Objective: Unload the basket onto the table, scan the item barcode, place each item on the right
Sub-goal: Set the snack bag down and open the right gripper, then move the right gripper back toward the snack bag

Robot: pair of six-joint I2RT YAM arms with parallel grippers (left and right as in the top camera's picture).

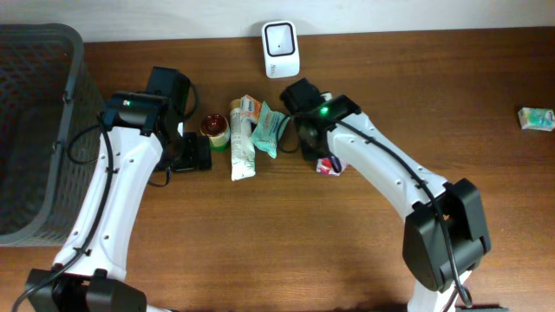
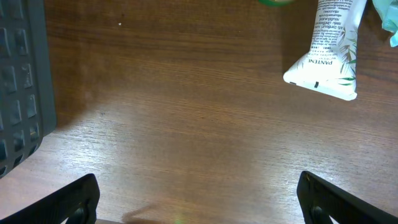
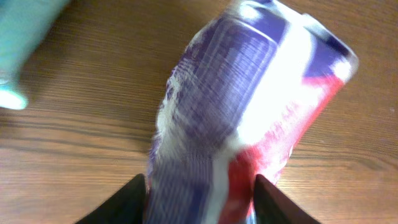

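Left fingers (image 2: 68, 202) wide apart over the surface (image 2: 186, 124) near the tube (image 2: 326, 53), right fingers (image 3: 127, 202) flanking a blurred purple-red packet (image 3: 236, 124), grip cannot be told

The basket (image 1: 39, 31) sits far left, the scanner (image 1: 281, 49) behind tube (image 1: 243, 149) and jar (image 1: 215, 130), a carton (image 1: 536, 119) far right

Six small goods lay out: one white tube (image 1: 244, 149), one small round jar (image 1: 215, 128), one teal packet (image 1: 269, 130), one purple-and-red packet (image 3: 211, 124), one pale packet (image 1: 536, 118) and one carton. There was one white scanner (image 1: 282, 49) and one dark mesh basket (image 1: 35, 130). Two arms worked there, a left arm (image 1: 113, 186) and a right arm (image 1: 390, 173).
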